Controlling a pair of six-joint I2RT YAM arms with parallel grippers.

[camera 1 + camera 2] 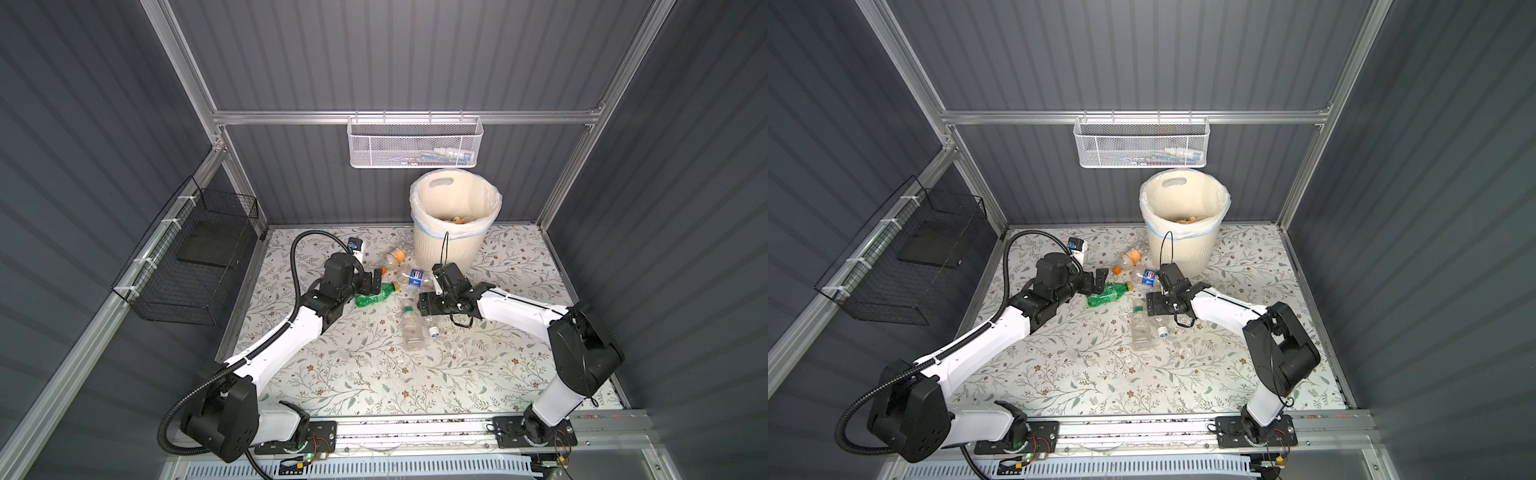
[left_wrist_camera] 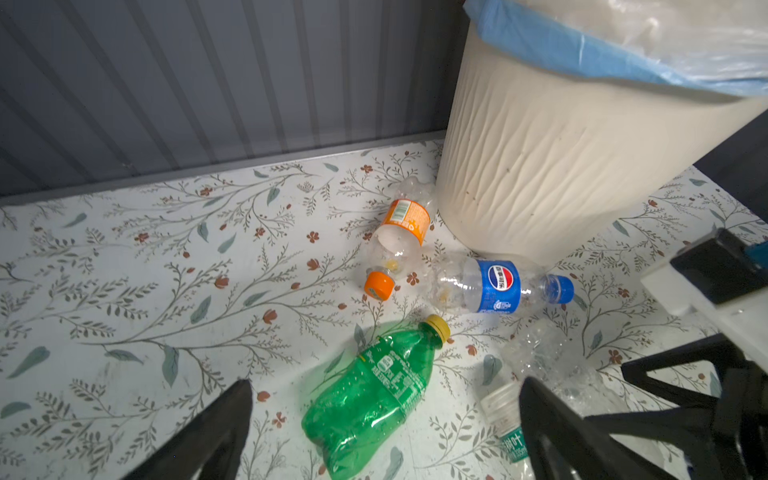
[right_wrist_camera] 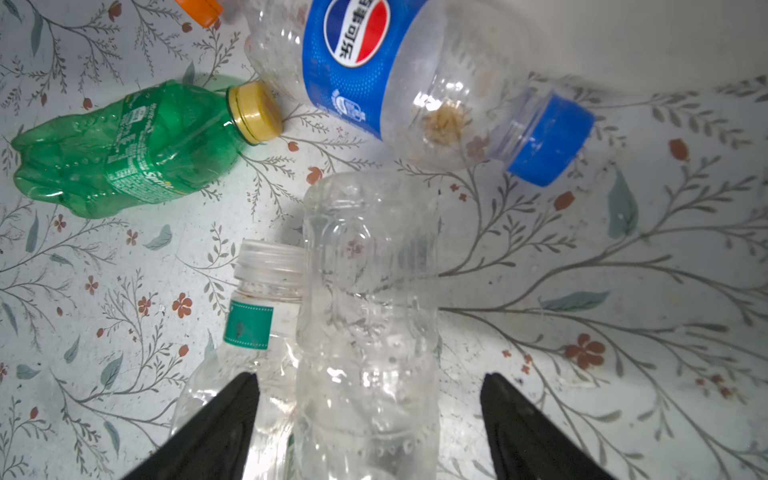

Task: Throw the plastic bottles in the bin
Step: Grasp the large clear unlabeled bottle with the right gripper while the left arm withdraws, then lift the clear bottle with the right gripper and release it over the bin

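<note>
The bin (image 1: pixel 442 249) stands at the back of the table (image 2: pixel 124 270), and some bottles lie down inside it. Five more lie flat on the table near it, so the right arm leans in low to reach them. The right gripper (image 3: pixel 370 376) has its two fingers apart, one on each side of the clear bottle (image 3: pixel 368 291). I think it is about to squeeze, but there are gaps, so nothing is held yet. One finger sits over the teal label bottle (image 3: pixel 249 324), which touches the clear one and might get bumped. The left gripper (image 2: pixel 384 382) is wide apart above the green bottle (image 3: pixel 124 149), likely its next pick. The blue label bottle (image 2: pixel 498 286) and the orange label bottle (image 2: pixel 401 226) wait just beside the bin.
</note>
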